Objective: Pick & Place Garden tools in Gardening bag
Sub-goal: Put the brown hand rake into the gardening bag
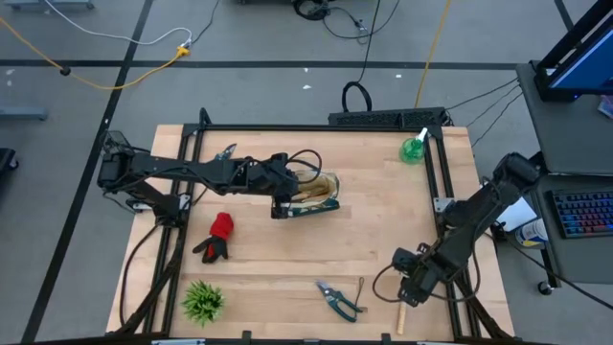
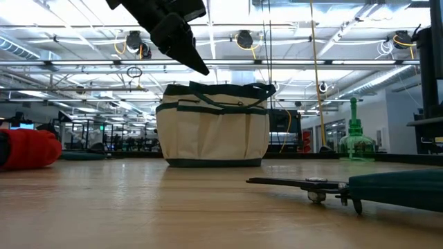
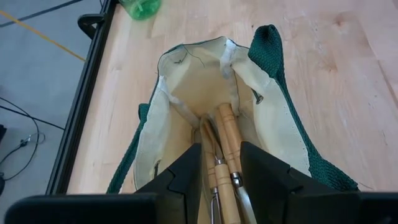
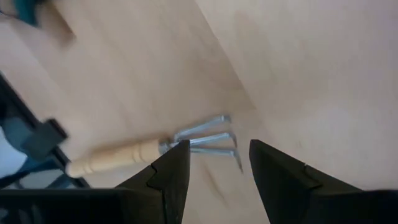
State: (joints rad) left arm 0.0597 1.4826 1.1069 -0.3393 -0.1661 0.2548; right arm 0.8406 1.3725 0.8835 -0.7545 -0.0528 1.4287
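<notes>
In the high view the left gripper [image 1: 280, 192] sits at centre frame, right at the open mouth of the gardening bag [image 1: 321, 187], while the right gripper [image 1: 407, 287] hangs at lower right, just beside a wooden-handled rake [image 1: 401, 316] lying at the table's near edge; the pruners [image 1: 337, 298] lie at bottom centre, the glove [image 1: 216, 236] left of centre, the spray bottle [image 1: 414, 149] at upper right, so the right arm is plainly the nearer one to the rake. In the low view the bag stands upright mid-frame with the left gripper above its upper-left rim, the pruners stretched across the lower right foreground. The left wrist view shows the left fingers [image 3: 186, 174] spread, empty, over the bag's mouth, three wooden-handled tools [image 3: 225, 149] already lying inside. The right wrist view shows the right fingers [image 4: 273, 168] apart and empty, the rake directly beyond them, its long axis running from lower left toward centre frame, tines nearest the finger gap.
</notes>
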